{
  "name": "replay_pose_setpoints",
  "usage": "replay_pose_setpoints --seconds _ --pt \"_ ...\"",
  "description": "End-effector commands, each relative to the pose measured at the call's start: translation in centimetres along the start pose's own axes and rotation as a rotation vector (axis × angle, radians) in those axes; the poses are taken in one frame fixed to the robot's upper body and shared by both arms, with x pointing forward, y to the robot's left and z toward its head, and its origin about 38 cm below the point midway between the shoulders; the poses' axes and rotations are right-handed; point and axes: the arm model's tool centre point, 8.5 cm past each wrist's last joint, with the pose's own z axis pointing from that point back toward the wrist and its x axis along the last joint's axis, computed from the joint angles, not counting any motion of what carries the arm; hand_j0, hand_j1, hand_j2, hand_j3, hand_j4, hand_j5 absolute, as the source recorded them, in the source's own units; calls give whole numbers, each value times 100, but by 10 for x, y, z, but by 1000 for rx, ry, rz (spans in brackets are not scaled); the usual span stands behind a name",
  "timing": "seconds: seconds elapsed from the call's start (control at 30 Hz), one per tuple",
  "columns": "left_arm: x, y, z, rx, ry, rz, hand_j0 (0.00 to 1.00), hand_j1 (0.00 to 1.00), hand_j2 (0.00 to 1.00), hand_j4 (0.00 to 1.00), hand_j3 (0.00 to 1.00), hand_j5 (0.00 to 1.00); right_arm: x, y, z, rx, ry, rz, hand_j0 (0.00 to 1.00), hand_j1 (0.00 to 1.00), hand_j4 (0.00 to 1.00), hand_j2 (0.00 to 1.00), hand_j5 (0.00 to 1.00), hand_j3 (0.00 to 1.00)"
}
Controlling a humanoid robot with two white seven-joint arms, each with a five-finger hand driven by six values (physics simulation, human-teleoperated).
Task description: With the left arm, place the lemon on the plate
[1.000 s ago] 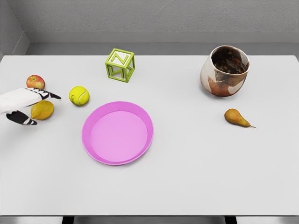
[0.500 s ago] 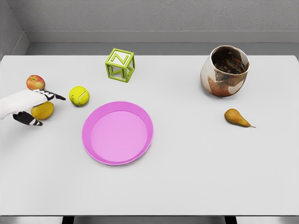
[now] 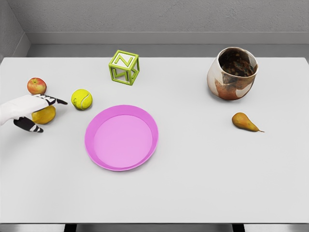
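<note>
Yellow lemon point(image 3: 43, 115) sits on the worktop point(image 3: 203, 169) at the far left, under my left hand point(image 3: 30, 110), whose fingers point(image 3: 53, 100) are spread over it, not yet closed. I should wrap it firmly from above without nudging the apple point(image 3: 36, 86), then lift clear before crossing to the pink plate point(image 3: 121, 137).

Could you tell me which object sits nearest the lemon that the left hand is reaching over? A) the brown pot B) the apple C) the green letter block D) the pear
B: the apple lies just behind the lemon, under the left hand; the pear, pot and block are much farther.
</note>
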Motion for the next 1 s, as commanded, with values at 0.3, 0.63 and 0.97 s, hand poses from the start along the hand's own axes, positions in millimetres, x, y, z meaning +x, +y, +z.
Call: replay_pose_setpoints --seconds 0.3,0.63,0.97 --pt "-9 1 1 5 20 18 95 95 95 95 95 95 0 0 0 0 0 -1 100 100 100 100 100 100" --pt "-12 -3 -3 4 26 39 87 87 87 87 87 87 0 0 0 0 0 -1 100 100 100 100 100 100" --pt "-11 -6 -4 -9 20 37 72 72 72 72 72 72 0 0 0 0 0 -1 100 100 100 100 100 100"
